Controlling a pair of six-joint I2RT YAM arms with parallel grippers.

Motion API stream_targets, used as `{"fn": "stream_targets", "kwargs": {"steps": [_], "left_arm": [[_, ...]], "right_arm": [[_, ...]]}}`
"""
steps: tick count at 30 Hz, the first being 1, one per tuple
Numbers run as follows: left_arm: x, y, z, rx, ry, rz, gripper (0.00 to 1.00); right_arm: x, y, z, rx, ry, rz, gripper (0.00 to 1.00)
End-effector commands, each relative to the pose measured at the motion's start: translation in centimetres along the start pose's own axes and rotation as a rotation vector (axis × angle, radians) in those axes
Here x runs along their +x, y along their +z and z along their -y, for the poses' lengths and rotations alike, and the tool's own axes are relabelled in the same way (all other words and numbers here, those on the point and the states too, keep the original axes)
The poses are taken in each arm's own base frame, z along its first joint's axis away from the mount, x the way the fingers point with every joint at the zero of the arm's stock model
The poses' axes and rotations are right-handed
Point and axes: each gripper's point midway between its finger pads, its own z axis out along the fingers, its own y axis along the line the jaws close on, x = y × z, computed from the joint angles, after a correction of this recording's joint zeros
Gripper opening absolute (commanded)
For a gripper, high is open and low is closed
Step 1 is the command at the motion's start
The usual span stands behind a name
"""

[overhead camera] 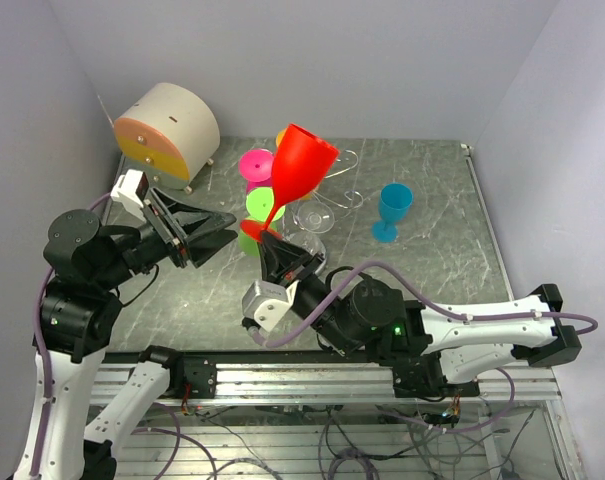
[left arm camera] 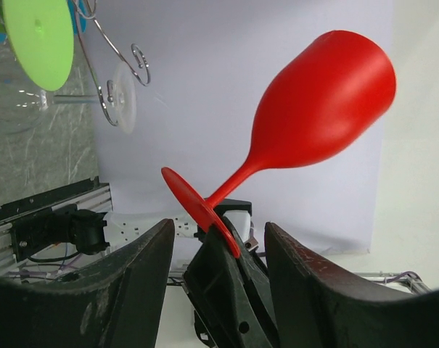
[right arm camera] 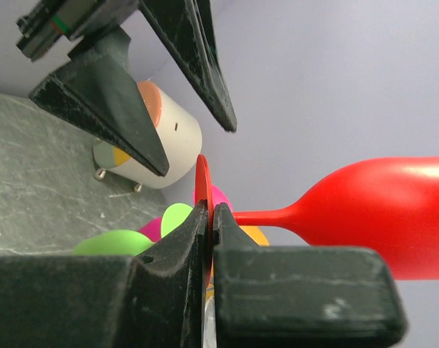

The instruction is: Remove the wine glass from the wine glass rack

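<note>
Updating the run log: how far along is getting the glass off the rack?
Done: the red glass looks clear of the rack; in the left wrist view no wire touches it. In hand: the right gripper is shut on its foot, holding it tilted in the air. The left gripper is open and holds nothing. Left: likely setting it down. The green glass and pink glass are at the rack.

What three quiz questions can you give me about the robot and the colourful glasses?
1. True or false: the red wine glass hangs on the wine glass rack.
2. Which part of it does the right gripper pinch? A: bowl. B: stem. C: flat foot.
3. What colour is the lone glass standing on the table?
Key: 1 false; 2 C; 3 blue.
</note>
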Motion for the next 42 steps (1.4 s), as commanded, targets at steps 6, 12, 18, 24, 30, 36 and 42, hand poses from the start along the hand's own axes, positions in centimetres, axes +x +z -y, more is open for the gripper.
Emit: {"fn": "stream_targets", "kwargs": {"steps": [6,12,18,24,30,36,42], "left_arm": [[2.1,-0.3,-1.3,-0.021,-0.087,-0.126,0.63],[1.9,0.0,-2.1,-0.038,-0.095,-0.123,0.48],[1.9,0.0,-2.3,-0.028,-0.083,-0.121,0.08],[1.5,0.2,-2.8,-0.026,-0.078,-0.093,0.07],[0.6,0.0,-1.9,0.063,-0.066,-0.018,0.07],[-0.3,-0.2,-2.1,0.119,0.022,0.065,0.07],[-1.0,-0.9,-2.0,0.135,0.133,0.147,0.07]], "right_arm": [[-1.5,0.8,-2.0,-0.028,-0.011,0.071,0.00],[-1.4,0.8,-3.0,-0.047,-0.007,0.076,0.00],[-0.7,0.2,-2.7,-0.039,0.004,0.052,0.02],[0.4,-1.6,-1.1,-0.023,0.061,-0.010,0.23],[2.0,-4.8,1.1,0.006,0.143,-0.109,0.43],[4.5,-7.0,4.1,0.089,0.220,-0.240,0.43],[5.9,-7.3,7.8,0.225,0.253,-0.317,0.45]]}}
